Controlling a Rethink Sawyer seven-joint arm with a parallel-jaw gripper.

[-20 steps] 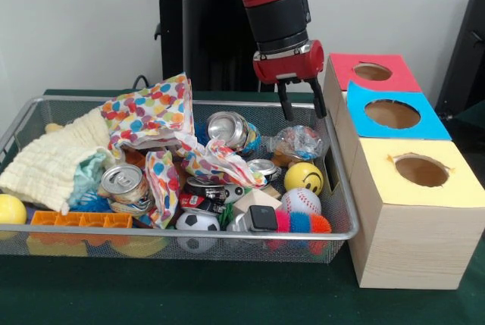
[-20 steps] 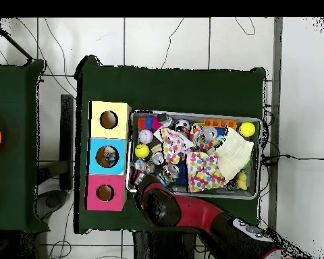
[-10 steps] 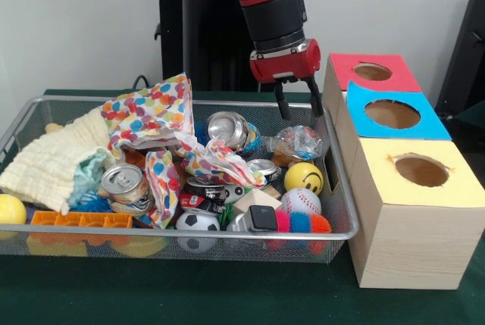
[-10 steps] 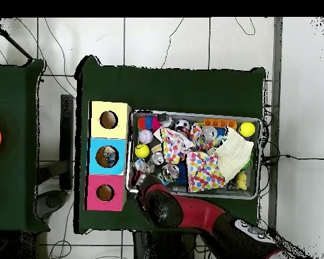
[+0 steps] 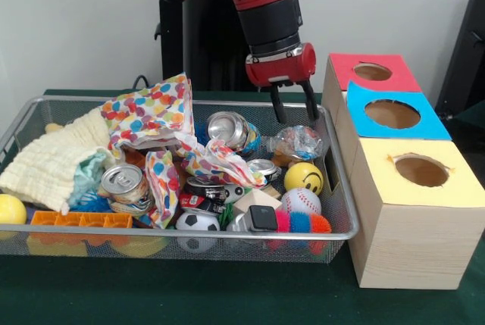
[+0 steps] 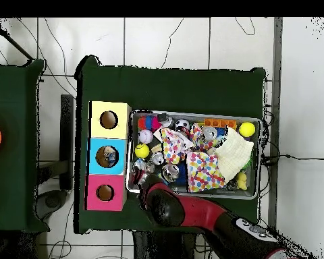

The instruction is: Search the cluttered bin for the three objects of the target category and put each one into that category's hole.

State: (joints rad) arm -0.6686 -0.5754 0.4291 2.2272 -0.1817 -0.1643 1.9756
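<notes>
— Gripper (image 5: 295,107)?
— Hanging above the far right corner of the wire bin (image 5: 342,189), fingers (image 5: 278,105) apart, nothing between them. Hidden under the red arm (image 6: 192,210) from overhead.
— Directly below?
— A crinkled clear plastic bottle, tips just above it, not touching.
— Balls in the bin?
— Yellow smiley ball (image 5: 304,177) near the right wall, baseball (image 5: 301,201) just in front of it, soccer ball (image 5: 197,221) at the near rim, plain yellow ball (image 5: 10,209) at the left end. Spiky multicoloured toy (image 5: 301,223) beside the baseball.
— Cans?
— Upright silver can (image 5: 123,183) left of centre, tilted one (image 5: 227,129) at the back, another (image 5: 264,169) near the middle, a crushed red-and-black one (image 5: 203,195) in front.
— Cloth?
— Polka-dot fabric (image 5: 154,123) heaped across the middle, cream towel (image 5: 53,164) draped at left. Orange block piece (image 5: 81,220) at the front left.
— Boxes?
— Three in a row right of the bin: red-topped box (image 5: 370,72) farthest, blue-topped box (image 5: 394,116) in the middle, yellow-topped box (image 5: 417,170) nearest, each with a round hole. From overhead, something lying in the blue one's hole; cannot tell what.
</notes>
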